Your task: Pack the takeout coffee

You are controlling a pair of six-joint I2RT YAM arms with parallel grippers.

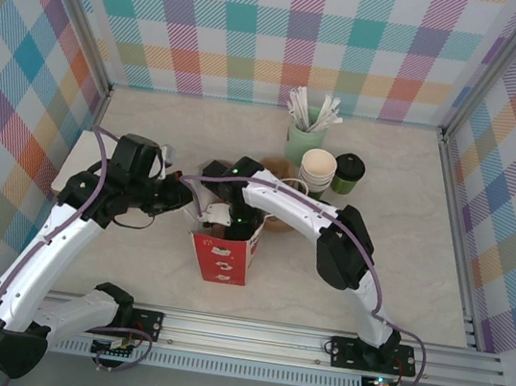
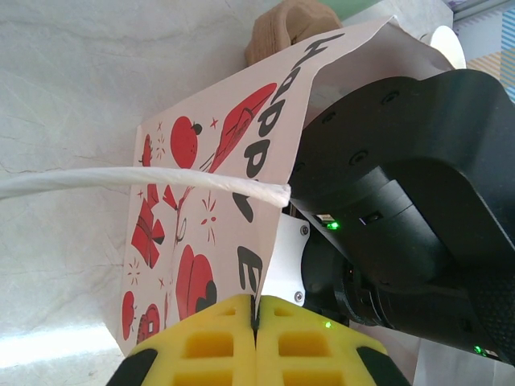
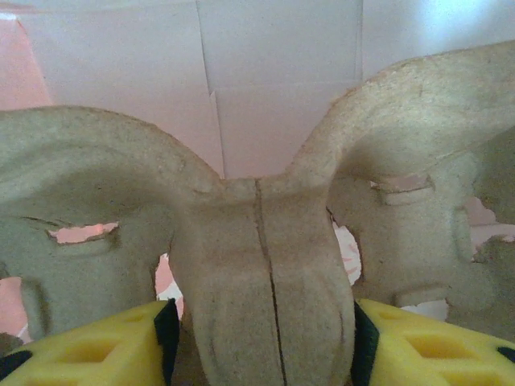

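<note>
Carrier-loading step: left gripper (image 2: pixel 256 342) pinches the paper bag (image 1: pixel 226 256) rim, right gripper (image 3: pixel 259 326) straddles the pulp carrier (image 3: pixel 265 241) inside, grip unclear; takeout coffee (image 1: pixel 349 171) stands far right, so next: withdraw, reach there.

The paper bag (image 1: pixel 226 256) stands at the centre of the bench (image 1: pixel 401 273), toward the near edge. A cup carrier (image 3: pixel 265 241) sits inside it, its centre post between the right fingers (image 3: pixel 80 354). The left fingers (image 2: pixel 209 346) meet on the bag's rim at its 10 o'clock. At the bag's 1 o'clock, apart from it, stands the stirrer pot (image 1: pixel 302 143), farthest back. The cup stack (image 1: pixel 318 171) is just at the pot's 5 o'clock. The takeout coffee (image 1: pixel 348 171) is just beside the stack, at its 3 o'clock.
</note>
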